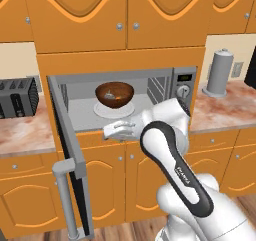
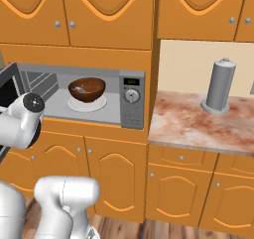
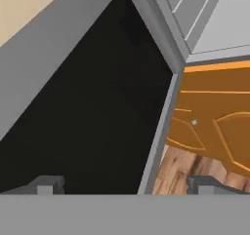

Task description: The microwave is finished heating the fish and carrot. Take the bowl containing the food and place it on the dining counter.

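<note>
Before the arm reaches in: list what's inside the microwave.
Inside the open microwave, the bowl sits on a white plate. Orange carrot and a pale bit show inside; the bowl's wall hides the rest.

The end effector [image 3: 124, 185] has its two grey fingertips [image 3: 46, 185] spread wide, empty between them. Straight ahead, the dark glass of the open microwave door [image 3: 93, 112] spans the space from the left tip past the middle. The door's grey edge runs between the tips. Beyond the right tip lie an orange cabinet front [image 3: 215, 117] and wood floor [image 3: 180, 168]. Far ahead to the right, the microwave's grey interior [image 3: 215, 19] shows.
</note>
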